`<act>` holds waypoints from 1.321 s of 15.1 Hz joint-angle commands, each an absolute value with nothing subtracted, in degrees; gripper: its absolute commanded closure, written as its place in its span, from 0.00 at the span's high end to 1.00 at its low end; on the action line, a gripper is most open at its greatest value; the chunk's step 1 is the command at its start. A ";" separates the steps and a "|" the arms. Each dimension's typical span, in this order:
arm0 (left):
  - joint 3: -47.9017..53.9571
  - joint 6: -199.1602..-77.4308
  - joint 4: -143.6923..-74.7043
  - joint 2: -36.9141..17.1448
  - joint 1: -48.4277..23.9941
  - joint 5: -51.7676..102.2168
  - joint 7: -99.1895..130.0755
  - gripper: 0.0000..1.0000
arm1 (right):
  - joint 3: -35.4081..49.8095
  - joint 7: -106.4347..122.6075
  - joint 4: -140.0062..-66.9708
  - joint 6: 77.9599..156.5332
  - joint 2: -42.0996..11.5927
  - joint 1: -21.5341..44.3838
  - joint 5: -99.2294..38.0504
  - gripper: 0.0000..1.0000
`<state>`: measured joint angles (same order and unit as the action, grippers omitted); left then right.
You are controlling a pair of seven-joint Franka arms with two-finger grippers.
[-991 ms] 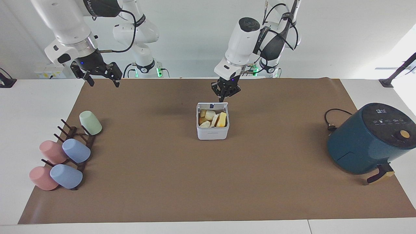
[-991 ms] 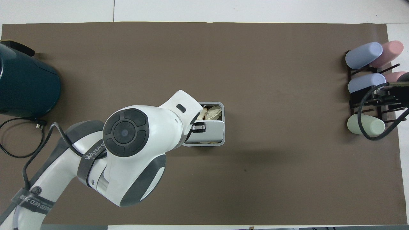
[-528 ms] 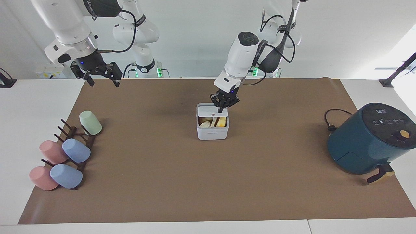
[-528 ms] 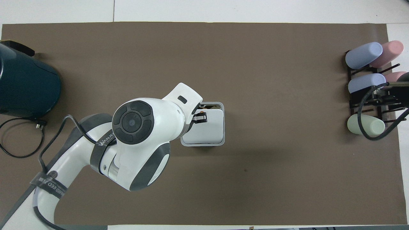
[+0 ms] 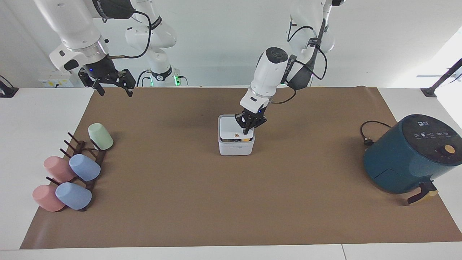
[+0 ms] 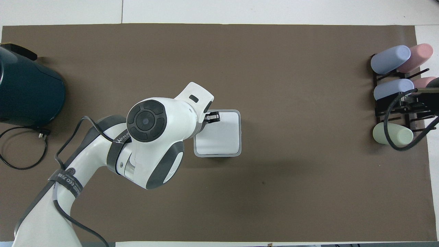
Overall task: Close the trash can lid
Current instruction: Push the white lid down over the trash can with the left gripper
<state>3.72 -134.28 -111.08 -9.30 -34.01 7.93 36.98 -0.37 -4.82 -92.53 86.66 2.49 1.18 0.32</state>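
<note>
The small white trash can (image 5: 236,147) stands on the middle of the brown mat. Its white lid (image 5: 229,127) with the orange-ringed dot lies almost flat. A thin gap under the lid's edge farthest from the robots shows yellow and pale contents. My left gripper (image 5: 247,131) is shut and its tip rests on the lid at the corner toward the left arm's end. In the overhead view the lid (image 6: 222,135) covers the whole trash can and the left gripper (image 6: 213,117) is over its edge. My right gripper (image 5: 110,86) waits open above the mat's corner.
A dark teal air fryer (image 5: 411,155) with a black cord (image 5: 368,134) stands at the left arm's end of the table. A dark rack with several pastel cups (image 5: 77,168) lies at the right arm's end; it also shows in the overhead view (image 6: 394,92).
The lid has swung from upright down onto the trash can, hiding most of the contents. My left gripper has moved forward and down with it. The right arm has not moved.
</note>
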 commanded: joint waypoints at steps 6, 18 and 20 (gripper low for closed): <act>3.96 -138.43 -110.74 -12.22 -34.36 8.88 37.53 0.00 | 0.35 -5.10 -92.20 86.04 2.37 0.18 -0.79 1.00; 3.87 -143.08 -110.39 -15.82 -36.56 8.79 40.08 0.00 | 0.35 -5.10 -92.20 86.05 2.37 0.18 -0.79 1.00; 3.87 -143.09 -110.57 -15.82 -36.74 8.79 40.08 0.00 | 0.35 -5.01 -92.20 86.04 2.37 0.18 -0.79 1.00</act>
<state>3.97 -140.68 -111.01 -11.96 -35.11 7.94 38.92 -0.37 -4.82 -92.53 86.66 2.49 1.18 0.32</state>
